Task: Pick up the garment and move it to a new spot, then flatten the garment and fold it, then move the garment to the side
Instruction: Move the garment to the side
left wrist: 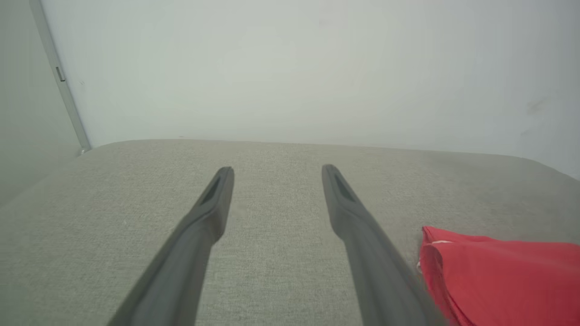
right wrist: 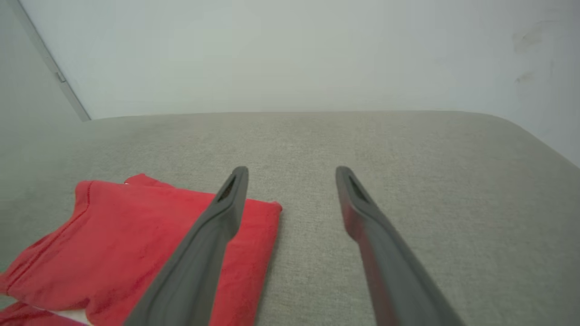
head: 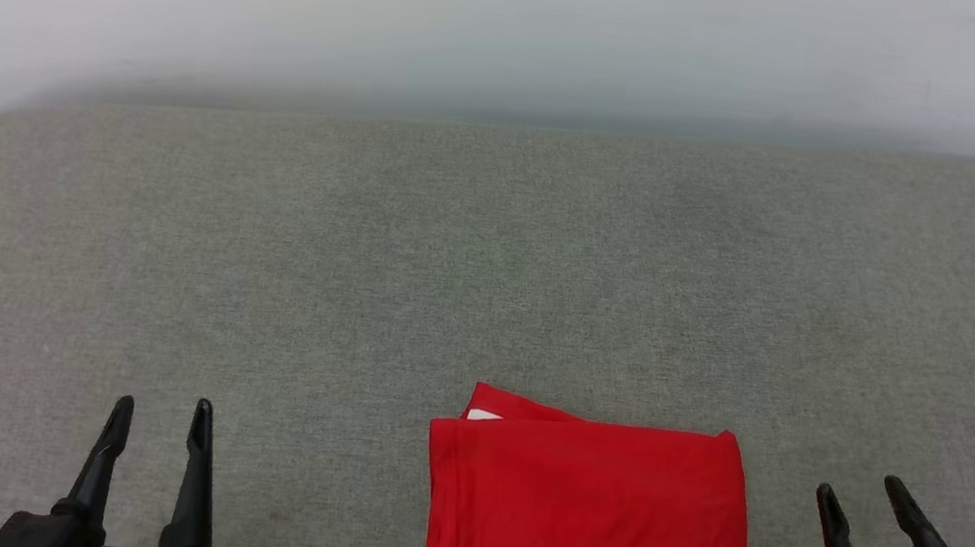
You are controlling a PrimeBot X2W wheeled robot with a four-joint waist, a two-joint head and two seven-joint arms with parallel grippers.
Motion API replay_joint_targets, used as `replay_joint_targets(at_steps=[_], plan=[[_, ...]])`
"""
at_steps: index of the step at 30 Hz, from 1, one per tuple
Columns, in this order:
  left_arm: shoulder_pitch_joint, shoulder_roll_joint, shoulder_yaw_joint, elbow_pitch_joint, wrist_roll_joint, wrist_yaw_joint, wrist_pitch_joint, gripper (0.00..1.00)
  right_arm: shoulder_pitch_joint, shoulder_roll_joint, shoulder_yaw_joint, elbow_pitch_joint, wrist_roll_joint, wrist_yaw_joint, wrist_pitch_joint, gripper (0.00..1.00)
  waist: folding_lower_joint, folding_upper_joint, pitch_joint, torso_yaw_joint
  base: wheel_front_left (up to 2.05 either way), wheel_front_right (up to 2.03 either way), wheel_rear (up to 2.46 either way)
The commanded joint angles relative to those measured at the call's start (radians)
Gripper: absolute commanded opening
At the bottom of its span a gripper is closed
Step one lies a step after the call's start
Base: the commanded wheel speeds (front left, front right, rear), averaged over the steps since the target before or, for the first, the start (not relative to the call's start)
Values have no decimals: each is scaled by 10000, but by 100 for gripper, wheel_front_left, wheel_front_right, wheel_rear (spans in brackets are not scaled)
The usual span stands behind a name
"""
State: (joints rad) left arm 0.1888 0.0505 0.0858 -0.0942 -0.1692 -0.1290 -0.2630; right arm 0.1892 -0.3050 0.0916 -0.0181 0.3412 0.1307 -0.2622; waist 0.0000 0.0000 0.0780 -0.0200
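Note:
The garment (head: 588, 514) lies folded into a red rectangle at the near edge of the grey padded surface, with a sliver of white showing at its far left corner. My left gripper (head: 161, 420) stands open well to its left, nothing between the fingers. My right gripper (head: 861, 501) stands open just right of the garment, clear of it. The left wrist view has the garment (left wrist: 498, 276) at the lower right, beside the open left gripper (left wrist: 277, 174). Through the right wrist camera the garment (right wrist: 136, 244) lies left of and partly behind the open right gripper (right wrist: 292, 174).
The grey padded surface (head: 487, 274) stretches wide and bare beyond the garment up to a pale wall (head: 515, 29). Its corners are rounded at the far left and far right. A wall corner strip (left wrist: 61, 81) rises at the left.

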Motion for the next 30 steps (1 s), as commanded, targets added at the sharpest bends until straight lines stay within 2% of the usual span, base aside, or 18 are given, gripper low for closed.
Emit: replay_joint_targets(at_steps=[1,5,8,13,17,21,30], plan=[[-114,-4,44,18,43,21,-19,100,-417,-365,352,386,503,-4,-17,100,0,0,90,-81,0,0,0],[-163,1,24,102,186,9,-19,100,-1676,-1887,2212,1071,1907,-3,55,100,0,0,146,-179,0,0,0],[-275,-2,-3,112,266,10,-19,100,-2782,-2948,3300,1213,2879,0,577,100,0,0,198,-241,0,0,0],[-305,-1,-103,185,255,-1,-19,100,-4211,-3897,4439,1403,5145,-6,2865,100,0,0,233,-287,0,0,0],[-306,-1,-172,248,263,-8,-19,100,-4791,-4058,4573,1654,6682,-6,4653,100,0,0,213,-226,0,0,0],[-251,-1,-207,309,199,-13,-19,100,-4677,-3805,4421,2174,7824,-1,6152,100,0,0,197,-112,0,0,0],[-290,-1,-264,389,236,-20,-19,100,-4438,-2984,4218,3130,8040,-3,7255,100,0,0,293,41,0,0,0]])
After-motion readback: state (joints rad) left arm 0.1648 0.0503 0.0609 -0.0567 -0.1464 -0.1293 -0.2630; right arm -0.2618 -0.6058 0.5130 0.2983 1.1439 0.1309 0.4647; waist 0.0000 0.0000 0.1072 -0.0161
